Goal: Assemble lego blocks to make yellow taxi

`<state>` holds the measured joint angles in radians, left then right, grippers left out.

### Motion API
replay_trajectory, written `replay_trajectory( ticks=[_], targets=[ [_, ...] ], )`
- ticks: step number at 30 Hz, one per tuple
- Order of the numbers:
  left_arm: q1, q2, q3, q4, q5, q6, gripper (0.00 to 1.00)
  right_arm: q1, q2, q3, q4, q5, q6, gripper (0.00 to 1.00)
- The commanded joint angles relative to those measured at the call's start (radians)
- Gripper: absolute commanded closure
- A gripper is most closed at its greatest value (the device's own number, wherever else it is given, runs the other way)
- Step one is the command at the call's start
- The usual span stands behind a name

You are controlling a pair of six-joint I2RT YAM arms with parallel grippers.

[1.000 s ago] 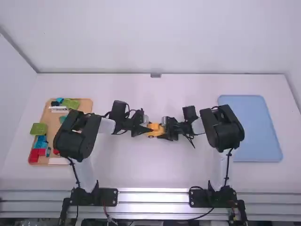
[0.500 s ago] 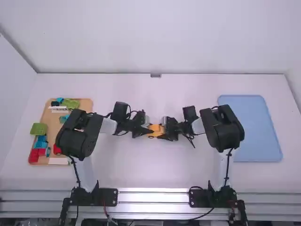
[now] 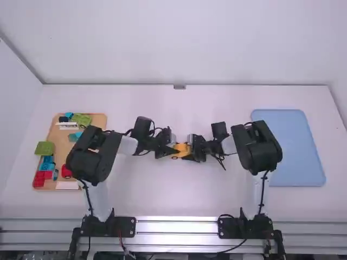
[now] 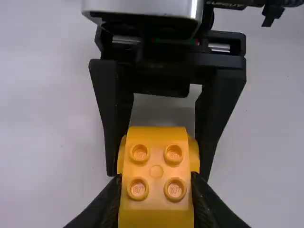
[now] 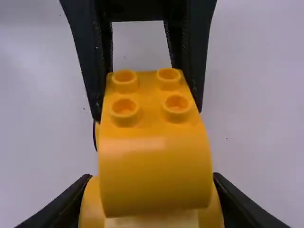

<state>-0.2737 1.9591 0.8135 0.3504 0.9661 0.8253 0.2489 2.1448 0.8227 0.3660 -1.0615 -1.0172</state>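
Left wrist view, nearest first: what do you record?

Left gripper [image 4: 156, 175], fingers [image 4: 107, 202] drawn in to block width, one on each side of the upper yellow block [image 4: 156, 206]. Studs upward.

And the right gripper [image 5: 153, 175]?

Right wrist view: its fingers [image 5: 66, 206] stand somewhat wider, against both sides of the lower yellow piece [image 5: 92, 204]. Past them, the left gripper's fingers flank the upper block's studded end.

Location of the work?

High view: between the two grippers, near the middle of the white surface [image 3: 162, 200]. I cannot tell whether the joint is fully seated.

Assessment of handling?

Judged light, stiff hard plastic, unlikely to be crushed. Smooth faces, the curved end above all, could slip or let the piece pivot under a hard squeeze.

Recommended hold?

Flat opposite side walls, low and centred, clear of the studs and the curve. Support the lower piece while the upper is pressed square; an uneven pull could part the joint.

Further off?

Wooden tray [image 3: 58, 140] on the left arm's side, bearing a red block [image 3: 40, 179], a green block [image 3: 45, 148] and others; blue tray [image 3: 287, 146] on the right arm's side
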Motion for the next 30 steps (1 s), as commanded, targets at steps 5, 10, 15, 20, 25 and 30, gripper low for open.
replay_trajectory(
  ticks=[5,10,15,20,25,30],
  targets=[
    [-0.041,0.02,-0.006,-0.074,-0.096,0.042,0.98,0.014,0.015,-0.004,-0.011,0.014,0.014,0.53],
    [-0.041,0.02,0.001,-0.145,-0.153,0.063,0.98,0.014,0.015,-0.004,-0.008,0.015,0.015,0.53],
    [-0.043,0.02,0.043,-0.284,-0.169,0.176,0.98,0.014,0.015,-0.004,-0.009,0.015,0.015,0.52],
    [-0.082,0.022,0.074,-0.351,-0.256,0.2,0.98,0.014,0.015,-0.004,-0.011,0.014,0.015,0.51],
    [-0.116,0.022,0.073,-0.361,-0.331,0.193,0.98,0.014,0.015,-0.004,-0.01,0.015,0.025,0.52],
    [-0.139,0.022,0.069,-0.362,-0.355,0.185,0.98,0.014,0.015,-0.004,-0.01,0.014,0.023,0.52]
  ],
)
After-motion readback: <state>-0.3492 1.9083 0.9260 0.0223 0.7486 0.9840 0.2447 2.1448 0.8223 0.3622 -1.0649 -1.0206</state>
